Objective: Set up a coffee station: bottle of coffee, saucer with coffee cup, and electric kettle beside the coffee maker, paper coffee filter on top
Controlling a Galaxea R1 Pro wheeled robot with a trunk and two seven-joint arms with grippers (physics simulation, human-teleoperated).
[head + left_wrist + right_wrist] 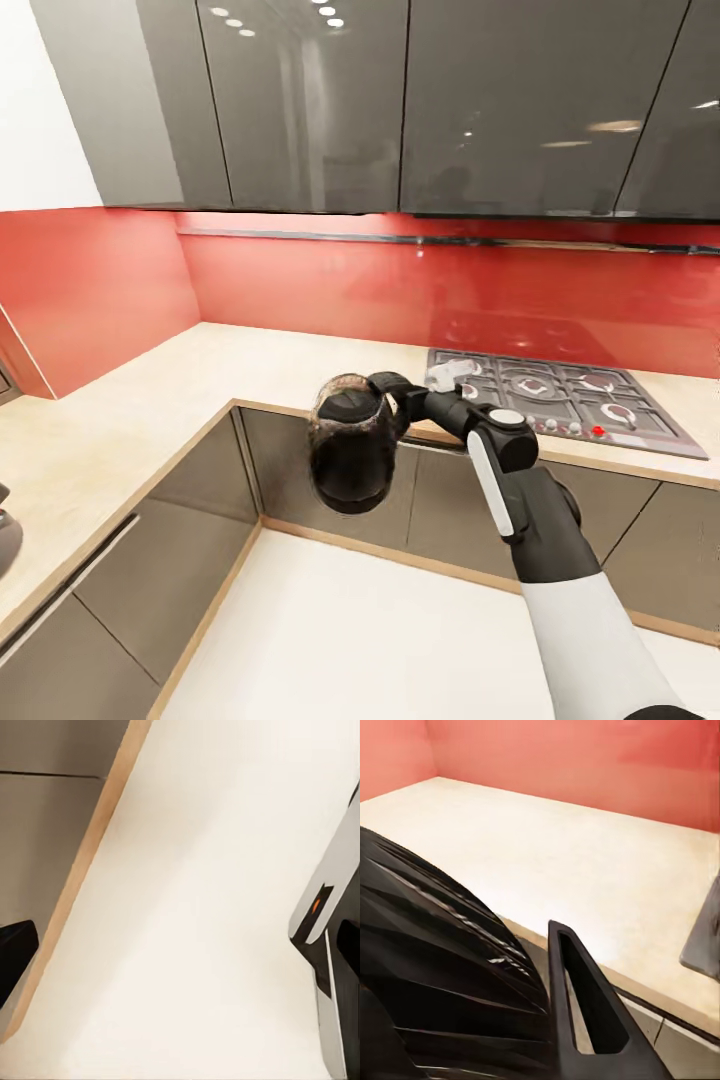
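The electric kettle, a dark glass jug with a black lid, hangs in the air in front of the counter's inner corner. My right gripper [388, 402] is shut on its black handle, holding it tilted with the lid towards the camera. In the right wrist view the kettle's glossy black side looms large beside one black finger [585, 1005]. In the left wrist view my left gripper [180, 967] hangs over the pale floor, fingers wide apart, nothing between them. Coffee maker, filter, saucer and cup are out of view.
An L-shaped beige countertop [150, 400] runs along the red backsplash, with grey cabinets below and above. A gas hob [560, 395] is set in the counter at the right. A grey rounded object [6, 530] is cut off at the left edge.
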